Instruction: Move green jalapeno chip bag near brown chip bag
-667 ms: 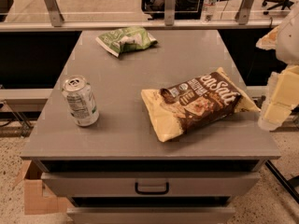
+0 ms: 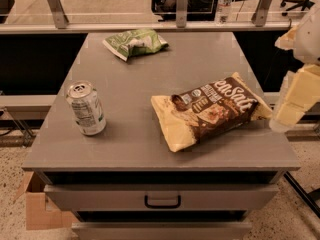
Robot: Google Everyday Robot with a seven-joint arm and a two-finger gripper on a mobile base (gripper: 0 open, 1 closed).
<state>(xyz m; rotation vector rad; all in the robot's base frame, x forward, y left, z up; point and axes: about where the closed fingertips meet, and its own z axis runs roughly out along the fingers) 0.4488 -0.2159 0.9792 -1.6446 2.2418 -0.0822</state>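
Camera view looks down on a flat grey rectangular desk (image 2: 165, 74) with a drawer and a dark handle (image 2: 162, 201) on its front. The small crumpled light-green and white foil snack bag (image 2: 135, 42) lies at the far edge of the desk, left of centre, flat on the surface and untouched. The large dark-brown and cream-yellow chip bag (image 2: 210, 111) lies on its side near the front right of the desk, its white lettering facing up and its far end reaching toward the right edge. The two bags are well apart, with bare desk between them. A green-and-white aluminium soda can (image 2: 86, 108) stands upright near the front left, well away from both bags. The robot's cream-coloured blocky hand (image 2: 292, 101) hangs at the right side of the picture, just beside the right end of the brown bag and far from the green one; it holds nothing that can be seen, and it is wide open. A brown cardboard box (image 2: 37, 209) sits on the floor at the lower left, and a clear plastic bottle (image 2: 225, 1) stands beyond the desk.
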